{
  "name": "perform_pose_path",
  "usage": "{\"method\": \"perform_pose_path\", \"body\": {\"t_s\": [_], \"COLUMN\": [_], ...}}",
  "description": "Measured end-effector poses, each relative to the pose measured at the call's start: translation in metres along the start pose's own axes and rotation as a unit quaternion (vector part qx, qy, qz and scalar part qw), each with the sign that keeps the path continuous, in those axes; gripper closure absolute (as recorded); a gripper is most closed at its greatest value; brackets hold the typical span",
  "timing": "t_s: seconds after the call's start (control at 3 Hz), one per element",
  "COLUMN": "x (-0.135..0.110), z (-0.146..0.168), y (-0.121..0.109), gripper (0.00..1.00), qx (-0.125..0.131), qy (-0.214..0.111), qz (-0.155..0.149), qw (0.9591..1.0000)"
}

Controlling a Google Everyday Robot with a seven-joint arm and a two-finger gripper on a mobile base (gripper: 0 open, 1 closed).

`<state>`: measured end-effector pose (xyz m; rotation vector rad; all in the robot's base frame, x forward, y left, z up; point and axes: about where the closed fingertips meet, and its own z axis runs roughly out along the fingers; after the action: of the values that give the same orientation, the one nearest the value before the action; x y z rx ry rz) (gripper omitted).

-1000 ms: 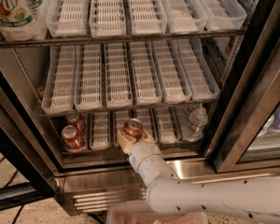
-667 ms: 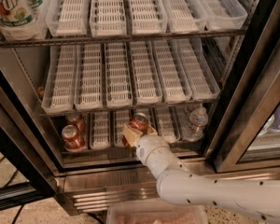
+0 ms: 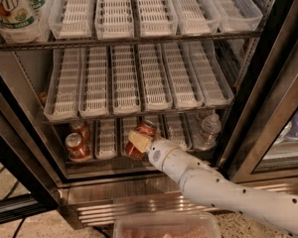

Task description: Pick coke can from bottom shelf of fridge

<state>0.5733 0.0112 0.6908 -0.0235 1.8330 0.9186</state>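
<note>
Pincer (image 3: 137,141) clamped on coke can (image 3: 148,128) — far finger hidden, bottom shelf (image 3: 107,139) dim

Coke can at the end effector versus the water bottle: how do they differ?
The coke can is red metal; the water bottle is clear plastic. The can is held tilted mid-shelf in the end effector; the bottle stands untouched at the right. Both are at the bottom shelf.

At the bottom shelf (image 3: 107,165) of the fridge (image 3: 120,190), the gripper (image 3: 137,141) is holding the tilted coke can (image 3: 147,128), between two other cans (image 3: 77,146) on the left and a water bottle (image 3: 207,131) on the right.
</note>
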Motion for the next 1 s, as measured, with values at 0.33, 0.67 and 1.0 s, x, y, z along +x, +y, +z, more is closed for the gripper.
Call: {"method": "perform_pose_path", "body": {"t_s": [0.33, 0.67, 1.0], "x": [0.015, 0.036, 0.039], "z": [0.002, 0.001, 0.002], "y": [0.008, 0.012, 0.014], "gripper": [1.0, 1.0, 1.0], "qx": [-0.037, -0.045, -0.051], "qy": [0.039, 0.078, 0.08], "qz": [0.038, 0.037, 0.039], "qw": [0.9978, 0.9953, 0.9947]}}
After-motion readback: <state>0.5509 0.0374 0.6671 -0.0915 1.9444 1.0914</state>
